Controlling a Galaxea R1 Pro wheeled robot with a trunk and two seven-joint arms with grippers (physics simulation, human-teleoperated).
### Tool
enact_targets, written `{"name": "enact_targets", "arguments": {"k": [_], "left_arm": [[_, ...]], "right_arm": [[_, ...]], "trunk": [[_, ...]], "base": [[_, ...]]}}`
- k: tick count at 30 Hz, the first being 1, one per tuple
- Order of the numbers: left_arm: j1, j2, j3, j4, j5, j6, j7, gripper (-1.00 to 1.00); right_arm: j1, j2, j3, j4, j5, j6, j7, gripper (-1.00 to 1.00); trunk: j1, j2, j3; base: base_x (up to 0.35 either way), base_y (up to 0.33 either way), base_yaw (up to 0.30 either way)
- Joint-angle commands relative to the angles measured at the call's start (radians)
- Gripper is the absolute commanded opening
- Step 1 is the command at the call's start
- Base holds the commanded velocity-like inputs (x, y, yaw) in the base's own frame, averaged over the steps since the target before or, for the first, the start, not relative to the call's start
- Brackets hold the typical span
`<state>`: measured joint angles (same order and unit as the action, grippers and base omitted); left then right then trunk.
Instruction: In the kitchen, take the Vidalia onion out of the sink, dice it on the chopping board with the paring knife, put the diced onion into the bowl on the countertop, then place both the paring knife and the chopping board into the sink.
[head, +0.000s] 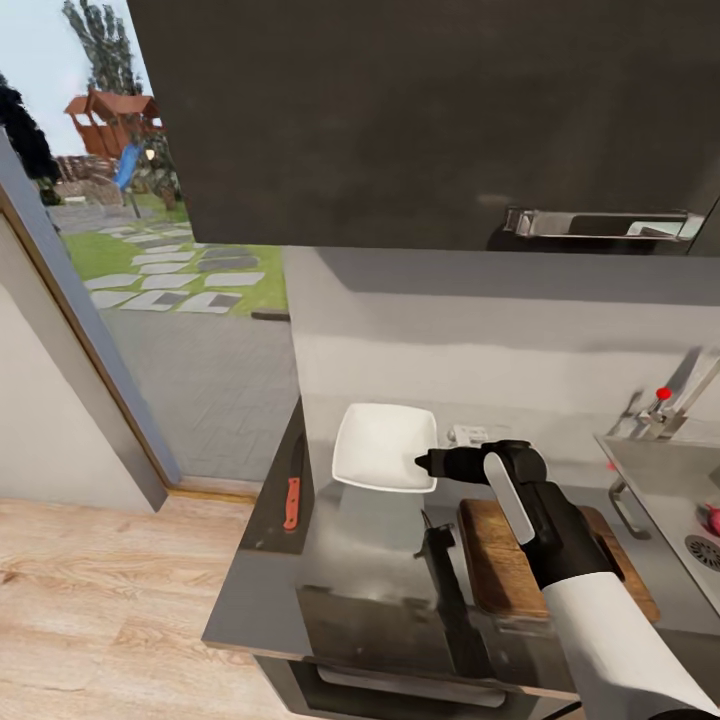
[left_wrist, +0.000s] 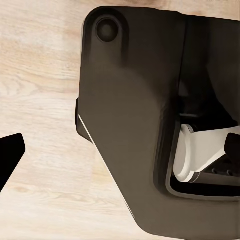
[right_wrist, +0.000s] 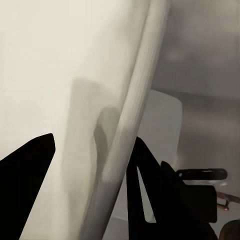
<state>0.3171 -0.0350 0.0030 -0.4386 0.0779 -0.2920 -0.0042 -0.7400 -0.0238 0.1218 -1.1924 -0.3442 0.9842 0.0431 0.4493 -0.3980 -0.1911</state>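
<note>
One arm reaches forward over the countertop (head: 270, 600), its right gripper (head: 424, 463) at the right rim of the bowl (head: 380, 445); in the right wrist view the two dark fingers (right_wrist: 30, 175) straddle that white rim, spread to either side of it. Nearer, the chopping board (head: 495, 560) lies under the forearm. Left of the bowl, the paring knife (head: 292, 500) rests by the counter's edge. Farther right, the sink (head: 660, 480) holds the Vidalia onion (head: 713, 518). Whether the left gripper is spread or pressed together, I cannot tell
</note>
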Motion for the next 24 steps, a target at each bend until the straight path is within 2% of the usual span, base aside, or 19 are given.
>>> {"name": "enact_targets", "arguments": {"k": [1,24], "left_arm": [[0.0,0.0,0.0,-0.002,0.008,-0.001,0.0,1.0],[0.0,0.0,0.0,-0.002,0.009,0.0,0.0,1.0]], "right_arm": [[-0.001,0.0,0.002,0.001,0.002,0.004,0.005,-1.0],[-0.001,-0.007,0.008,0.037,0.002,0.004,0.004,-1.0]], "trunk": [[0.001,-0.002,-0.002],[0.001,-0.002,-0.002]], "base": [[0.019,0.0,0.0],[0.002,0.0,0.0]]}}
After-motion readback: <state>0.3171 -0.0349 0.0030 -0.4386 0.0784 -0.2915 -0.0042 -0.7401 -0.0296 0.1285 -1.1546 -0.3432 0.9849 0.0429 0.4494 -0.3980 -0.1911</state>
